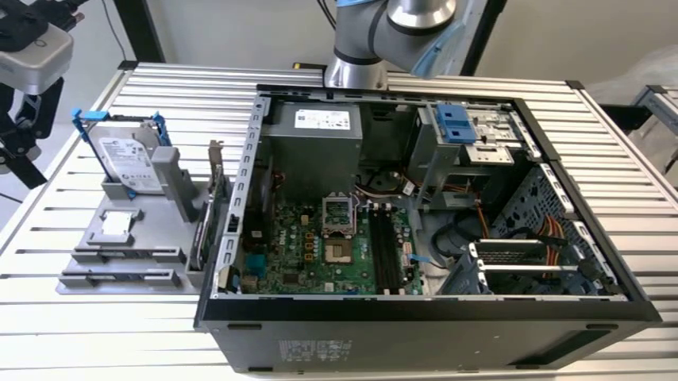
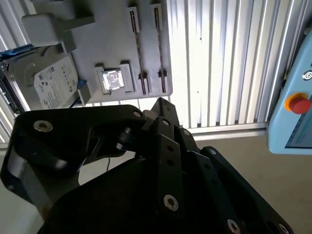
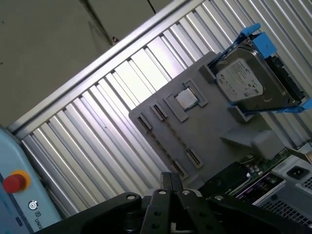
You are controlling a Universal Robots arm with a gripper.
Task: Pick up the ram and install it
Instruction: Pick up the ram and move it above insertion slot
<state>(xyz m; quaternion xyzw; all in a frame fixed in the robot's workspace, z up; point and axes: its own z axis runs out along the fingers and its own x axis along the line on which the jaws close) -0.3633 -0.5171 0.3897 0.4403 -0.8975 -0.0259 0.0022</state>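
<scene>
The ram is in view. My gripper (image 1: 24, 159) hangs high over the table's edge at the exterior view's left, beside the grey parts holder (image 1: 127, 266). Its black fingers (image 2: 161, 105) come together at one tip in both wrist views, shut with nothing between them (image 3: 170, 179). Below the fingers lies the holder (image 2: 117, 44), whose two long narrow slots (image 3: 165, 129) each hold a ram stick. The open computer case (image 1: 424, 309) lies in the middle of the table, its motherboard (image 1: 307, 254) and dark memory slots (image 1: 387, 254) exposed.
On the holder stand a silver hard drive with blue handles (image 1: 127, 163), a square chip (image 1: 117, 226) and a card with a metal bracket (image 1: 217, 206). A light blue pendant with a red button (image 2: 297, 103) is at the ribbed table's corner.
</scene>
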